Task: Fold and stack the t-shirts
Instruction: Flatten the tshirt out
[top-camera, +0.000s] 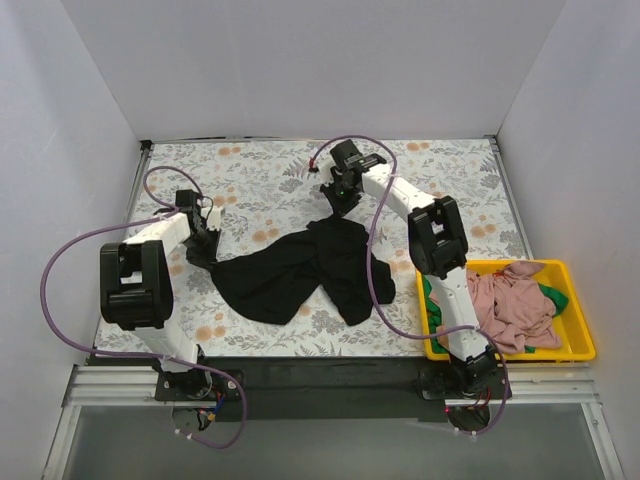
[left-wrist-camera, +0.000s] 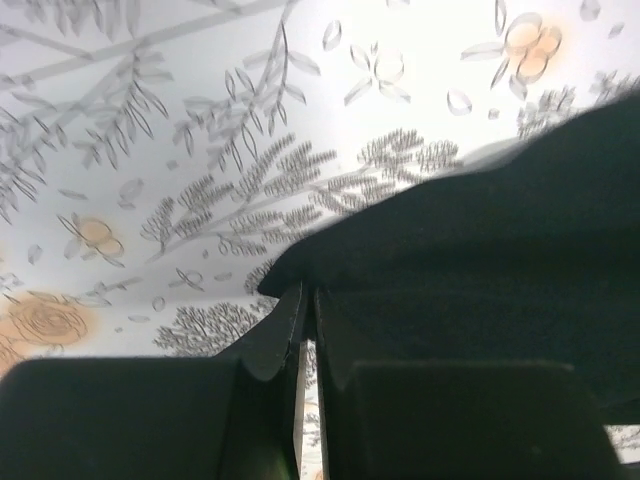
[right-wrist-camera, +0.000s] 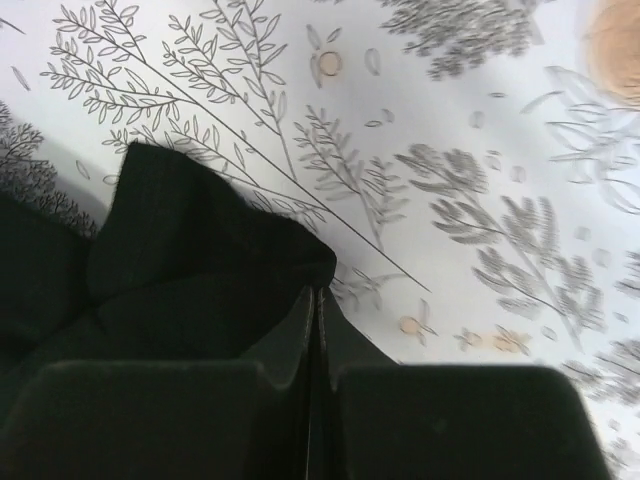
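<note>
The black t-shirt (top-camera: 300, 270) lies crumpled and unfolded near the middle of the floral tablecloth (top-camera: 450, 190). One lobe of it spreads toward 8 o'clock and another hangs toward 5 o'clock.

The left gripper (top-camera: 203, 250) sits low at the shirt's 9 o'clock edge. In the left wrist view its claw (left-wrist-camera: 308, 305) is clenched, the fingers pressed together with the black hem caught right at the tips.

The right gripper (top-camera: 338, 205) is down at the shirt's 12 o'clock edge. In the right wrist view its claw (right-wrist-camera: 316, 300) is likewise clenched, pinching a peaked corner of the black cloth that rises off the tablecloth at the fingertips.

At the table's 4 o'clock corner stands a yellow bin (top-camera: 580, 350). The pink t-shirt (top-camera: 505, 305) is heaped loosely inside it, with the green t-shirt (top-camera: 555, 297) showing from beneath at its edges.
</note>
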